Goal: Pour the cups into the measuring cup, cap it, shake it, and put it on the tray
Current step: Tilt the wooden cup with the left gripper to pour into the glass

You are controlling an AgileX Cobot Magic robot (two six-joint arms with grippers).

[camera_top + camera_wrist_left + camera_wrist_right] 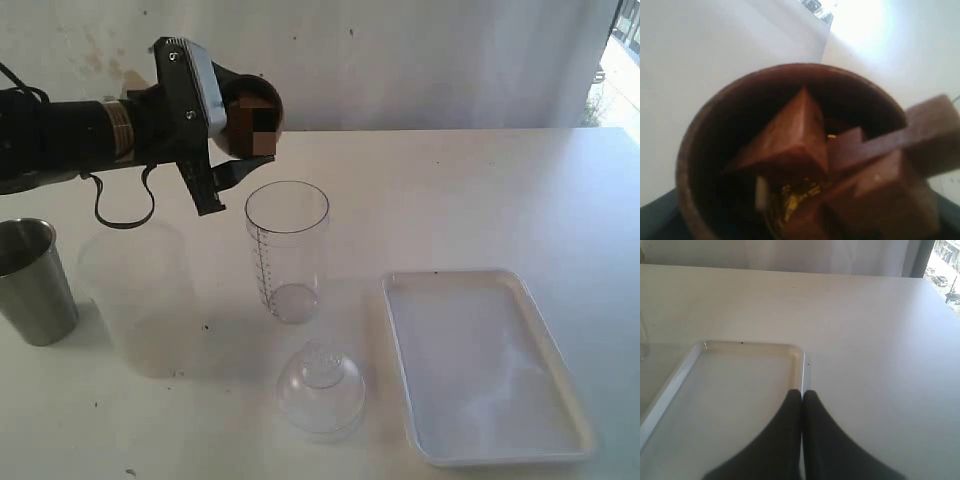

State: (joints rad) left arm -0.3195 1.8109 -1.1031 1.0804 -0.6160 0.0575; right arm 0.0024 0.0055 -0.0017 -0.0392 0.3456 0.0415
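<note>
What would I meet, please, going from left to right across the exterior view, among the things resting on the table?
In order: steel tumbler → frosted cup → measuring cup → tray. The dome lid overlaps the measuring cup's span, so it is left out.

From the measuring cup [287,250]: plastic cup [140,300] and steel tumbler [35,282] left, dome lid [320,392] before, tray [480,370] right, wooden cup [270,108] above.

We note a white table [480,190] with a few small dark specks on its surface. Behind it stands a whitish wall [400,60], stained brown toward the upper left. A bright window [622,55] sits at the far right edge; cars [940,280] show outside it.
</note>
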